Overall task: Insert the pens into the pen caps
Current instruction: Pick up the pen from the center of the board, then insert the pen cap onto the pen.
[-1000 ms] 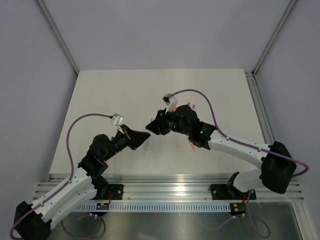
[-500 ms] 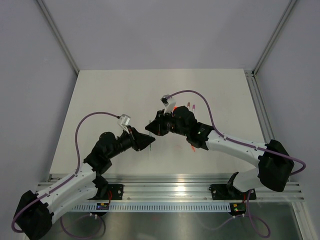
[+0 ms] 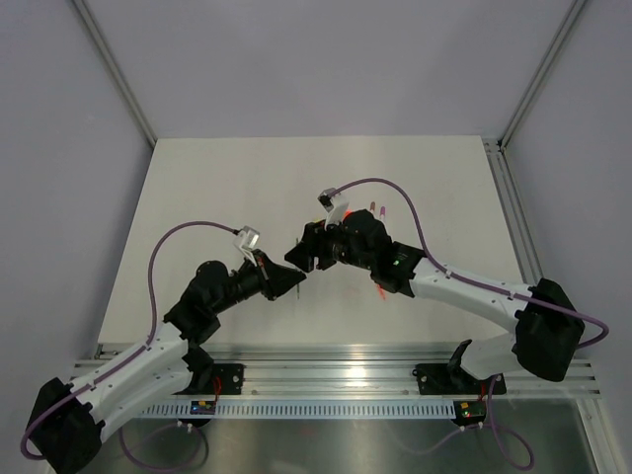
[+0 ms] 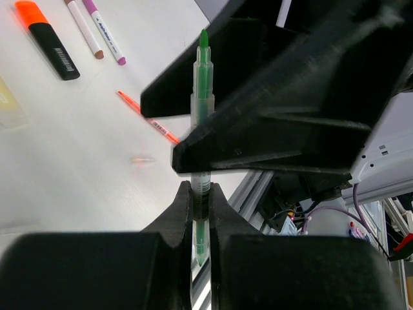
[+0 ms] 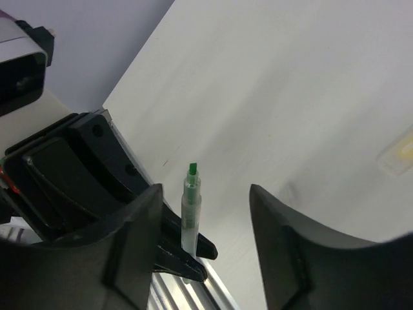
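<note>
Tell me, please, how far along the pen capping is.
Done: nothing visibly capped. In hand: the left gripper is shut on a green-tipped pen, tip bare, with the right gripper open around it and no cap visible. Left: black highlighter, two thin white pens and orange-red pen lie on the table.

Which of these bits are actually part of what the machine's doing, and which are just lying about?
Part of the job: green-tipped pen; left gripper clamping it; open right gripper around it; black highlighter; orange-red pen; brown-tipped white pen; purple-ended white pen.
Just there: purple cables; metal rail.
</note>
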